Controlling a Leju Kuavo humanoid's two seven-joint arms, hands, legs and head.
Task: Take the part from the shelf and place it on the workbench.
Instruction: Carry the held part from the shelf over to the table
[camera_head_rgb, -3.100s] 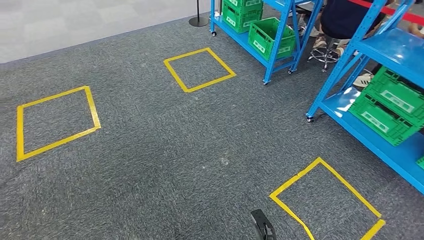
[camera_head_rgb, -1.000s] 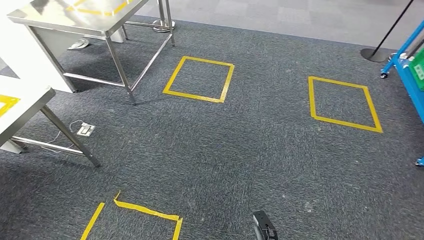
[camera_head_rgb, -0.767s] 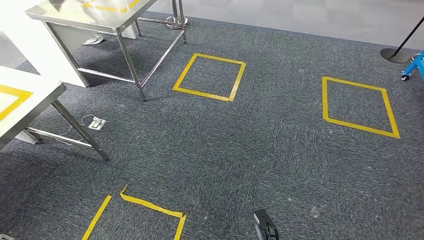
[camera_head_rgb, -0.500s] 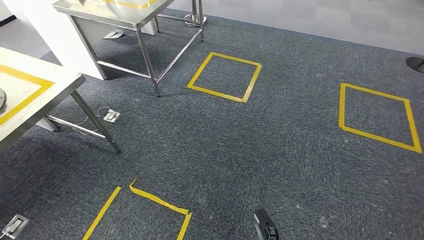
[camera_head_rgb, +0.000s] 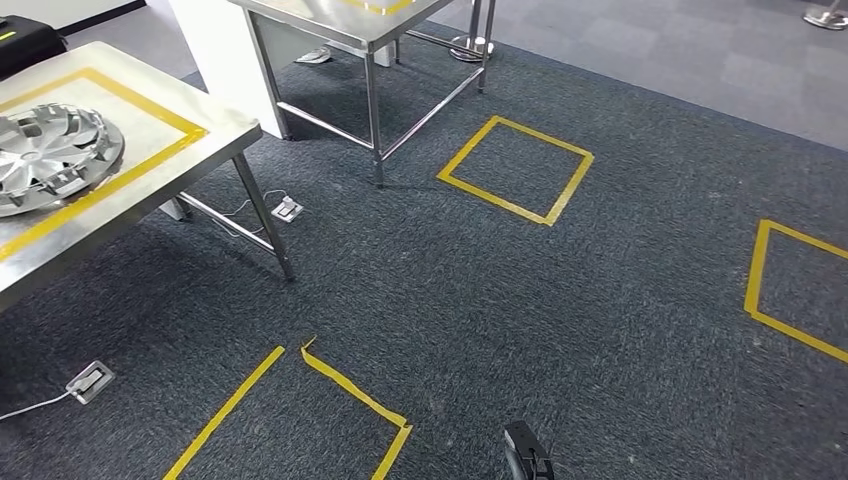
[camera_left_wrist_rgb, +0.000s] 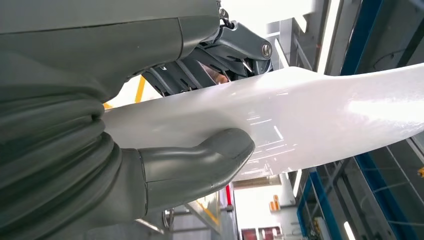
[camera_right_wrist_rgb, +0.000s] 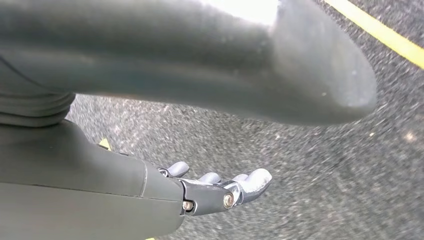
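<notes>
My left hand (camera_left_wrist_rgb: 195, 162) grips a glossy white part (camera_left_wrist_rgb: 310, 115), a long curved panel, with the thumb pressed on one face and the darker fingers (camera_left_wrist_rgb: 200, 70) on the other. My right hand (camera_right_wrist_rgb: 150, 190) hangs over the dark carpet with its fingers (camera_right_wrist_rgb: 240, 185) spread and nothing in it. In the head view a steel workbench (camera_head_rgb: 215, 125) stands at the left, its top marked with a yellow tape rectangle. A silver hubcap (camera_head_rgb: 50, 155) lies on it.
A second steel table (camera_head_rgb: 340, 20) stands behind the workbench, next to a white pillar (camera_head_rgb: 215, 50). Yellow tape squares (camera_head_rgb: 497, 197) mark the grey carpet, with a partial outline (camera_head_rgb: 350, 392) near my feet. Floor sockets (camera_head_rgb: 288, 208) with cables lie under the workbench.
The whole picture has shifted because the camera turned left. The blue shelves with green crates have left the view. The workbench with the hubcap has come in from the left.
</notes>
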